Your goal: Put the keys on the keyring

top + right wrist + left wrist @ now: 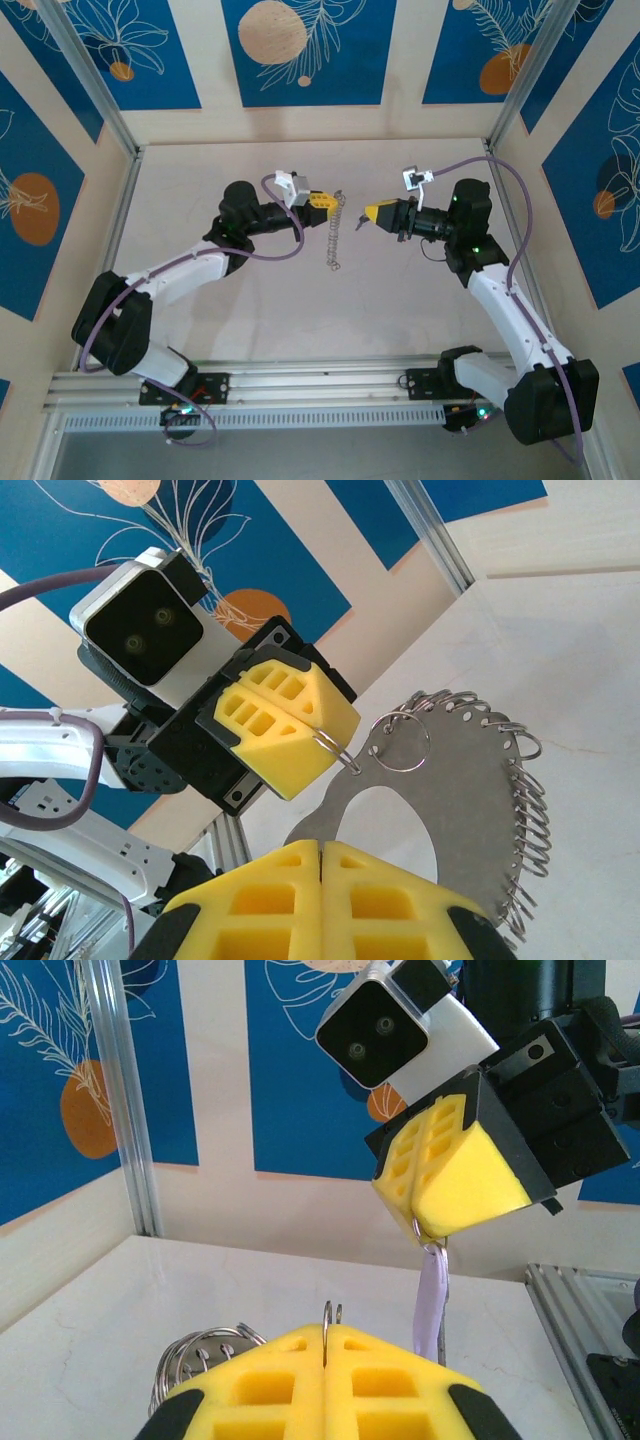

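Jaws on both arms are pressed fully together, each pinching something thin. Between the yellow fingertips of the left gripper (pixel 327 1345) stand two fine wire loops, a small split ring belonging to the keyring (pixel 470 810). The right wrist view shows that ring clamped at the left gripper's tip. The flat grey crescent of the keyring spreads away from it, with many small rings fringing its outer edge. From above, the keyring appears edge-on just beyond the left jaws, stretching back toward the arm bases and lying between the two grippers. Whether its far end touches the table (pixel 200 180) cannot be told.

The right gripper (pixel 430 1228) is closed on a small metal loop at its very tip. The key (pixel 432 1295) dangles straight down from that loop, its lilac head showing. The key hangs just below the right jaws, near the keyring but apart from it in the top view. The two grippers face each other tip to tip, close together above the pale table, with the keyring just beside the left jaws and a short gap before the right ones.
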Motion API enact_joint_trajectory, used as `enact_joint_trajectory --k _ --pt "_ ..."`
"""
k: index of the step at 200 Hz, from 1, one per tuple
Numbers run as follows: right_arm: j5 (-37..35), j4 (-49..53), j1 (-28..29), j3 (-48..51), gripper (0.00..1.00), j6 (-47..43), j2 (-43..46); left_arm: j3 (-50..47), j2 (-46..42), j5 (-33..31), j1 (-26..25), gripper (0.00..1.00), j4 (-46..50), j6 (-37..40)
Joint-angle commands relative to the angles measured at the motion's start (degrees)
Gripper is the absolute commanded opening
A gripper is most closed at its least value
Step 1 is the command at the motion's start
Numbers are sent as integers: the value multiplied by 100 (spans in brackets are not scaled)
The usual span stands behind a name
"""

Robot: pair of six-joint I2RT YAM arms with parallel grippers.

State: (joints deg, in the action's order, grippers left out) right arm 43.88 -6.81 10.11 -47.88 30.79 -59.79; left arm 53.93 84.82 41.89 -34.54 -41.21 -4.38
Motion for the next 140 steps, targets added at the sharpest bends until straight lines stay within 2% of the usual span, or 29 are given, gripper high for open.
enact_joint_trajectory --k 1,89,140 --pt "-44 -174 56 -275 0 -82 -6 262 -135 36 -61 0 -113 280" --pt "-313 -223 417 -600 0 -211 -356 512 -101 179 -146 0 314 245" --pt "-650 115 715 -756 0 -569 -415 574 -101 198 -207 0 413 262"
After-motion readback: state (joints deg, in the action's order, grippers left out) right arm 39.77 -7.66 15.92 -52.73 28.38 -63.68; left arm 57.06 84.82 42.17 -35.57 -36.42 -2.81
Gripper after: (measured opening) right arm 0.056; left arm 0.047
